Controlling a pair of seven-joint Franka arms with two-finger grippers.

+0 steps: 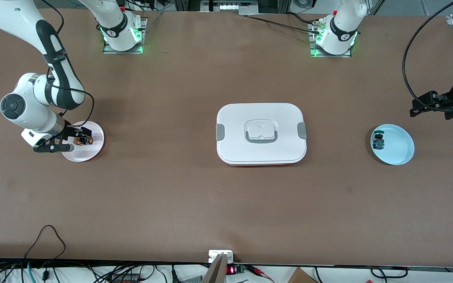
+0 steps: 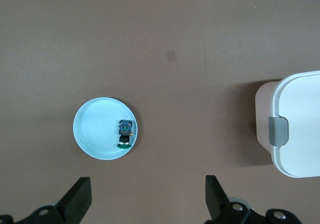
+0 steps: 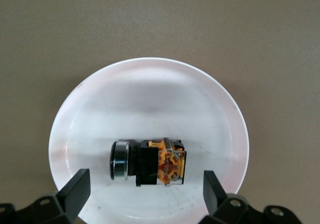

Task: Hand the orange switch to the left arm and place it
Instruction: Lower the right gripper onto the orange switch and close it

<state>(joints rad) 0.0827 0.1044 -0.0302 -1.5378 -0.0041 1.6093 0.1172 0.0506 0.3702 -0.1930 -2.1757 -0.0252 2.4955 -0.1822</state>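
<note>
A brown worktop point(image 1: 171, 188) is seen from a high camera facing two white robot arms. The right claw point(image 1: 78, 142) is low over a pale pink plate point(image 1: 92, 151) at the right arm's end of the worktop, its two black fingers point(image 3: 75, 191) spread wide and gripping nothing. The orange switch point(image 1: 80, 140) lies on its side on that plate, directly below the claw and between the two open fingers; in the right wrist view the switch point(image 3: 148, 162) shows a dark round cap with a metal ring at one end and an orange and black blocky body at the other, and neither finger appears to touch it, though contact cannot be ruled out. The left claw point(image 1: 421, 106) hangs in the air at the left arm's end of the worktop, also wide open and empty, with its fingers point(image 2: 79, 199) apart in the left wrist view. Below it, a little toward the front camera, sits a light blue plate point(image 1: 399, 151) holding a small switch with a green cap and blue body point(image 1: 378, 142), which lies near the plate's rim on the side toward the box. The box point(image 1: 261, 133), white with grey side clips and a recessed handle in its lid, stands closed in the middle of the worktop, between the two claws and well apart from both plates.
</note>
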